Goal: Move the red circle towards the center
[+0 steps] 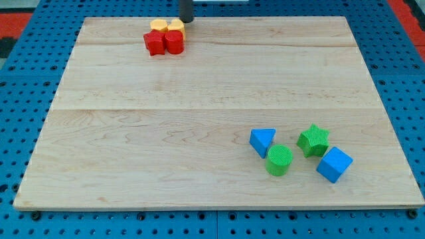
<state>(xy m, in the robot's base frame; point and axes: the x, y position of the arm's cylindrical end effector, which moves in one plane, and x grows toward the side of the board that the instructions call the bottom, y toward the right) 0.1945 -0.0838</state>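
Up at the top edge of the wooden board (pixel 199 86), a little left of the middle, sits a tight cluster of four blocks. My tip (pixel 186 20) stands just beyond them, at the board's very edge, close beside the right-hand yellow block (pixel 176 26) and slightly to its right. It is a plain rod, with nothing on it that opens or shuts. The red circle (pixel 174 42) lies just below that yellow block, touching it, so the yellow block stands between the tip and the red circle. A second red block (pixel 155 43), its shape hard to make out, presses against the circle's left side, with another yellow block (pixel 159 26) above it.

Below the cluster the board runs bare across its whole middle. Near the bottom right corner lie a blue triangle (pixel 262 141), a green cylinder (pixel 279 160), a green star (pixel 313 139) and a blue cube (pixel 334 164), loosely grouped and well apart from the red circle.
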